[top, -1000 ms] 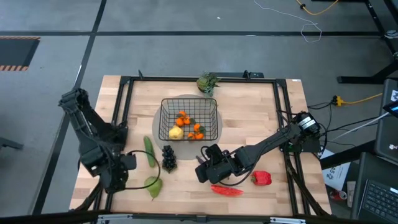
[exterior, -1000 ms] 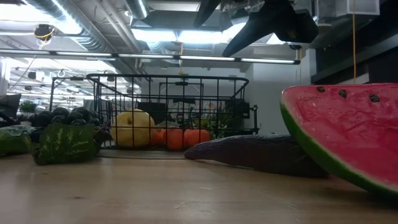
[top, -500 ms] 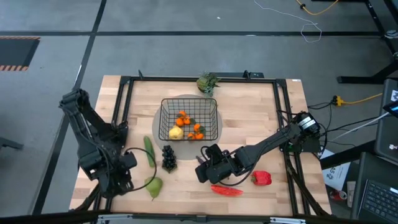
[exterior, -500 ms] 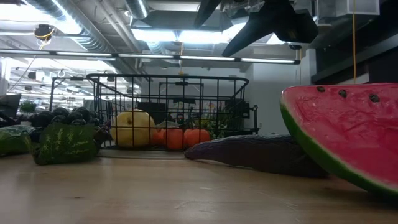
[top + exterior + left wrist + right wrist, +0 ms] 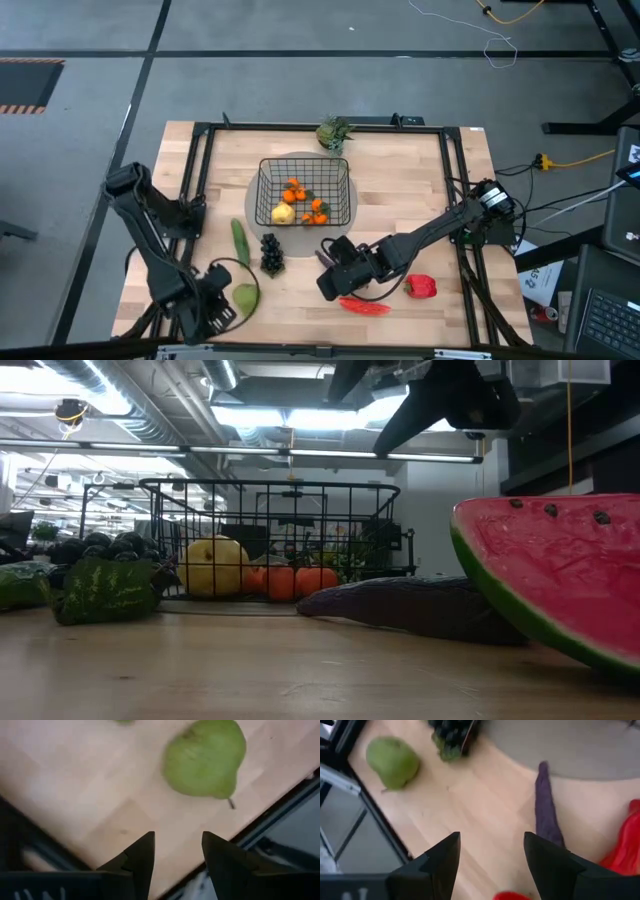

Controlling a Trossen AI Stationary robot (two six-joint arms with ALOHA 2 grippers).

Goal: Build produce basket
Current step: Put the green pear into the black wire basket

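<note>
While the basket point(image 5: 303, 193) already holds a yellow pear point(image 5: 283, 213) and 2 orange clusters point(image 5: 294, 189), several pieces of produce lie loose on the table point(image 5: 400, 180), so the job looks partly done and the step in hand reads as a pickup of the green pear point(image 5: 246, 297).

The left gripper point(image 5: 216, 306) sits low at the near left corner of the table, just beside that pear. In the left wrist view its fingers point(image 5: 142, 855) are spread with bare wood between them, and the green pear point(image 5: 206, 759) lies ahead of the tips, apart from them, stem pointing toward the table's edge rail. Nothing is pinched. The next move, as I judge it, calls for the gripper to advance until the pear's body sits between the fingers, then close across its wider part; the rounded shape may roll if only 1 finger touches first.

The right gripper point(image 5: 331, 283) hangs over the near middle of the table, fingers spread and empty. Its wrist view shows the purple eggplant point(image 5: 546, 807) ahead of it. The red chili point(image 5: 364, 305) and red pepper point(image 5: 421, 287) lie near it, while the grapes point(image 5: 271, 252) and cucumber point(image 5: 240, 243) lie between the basket and the green pear.
</note>
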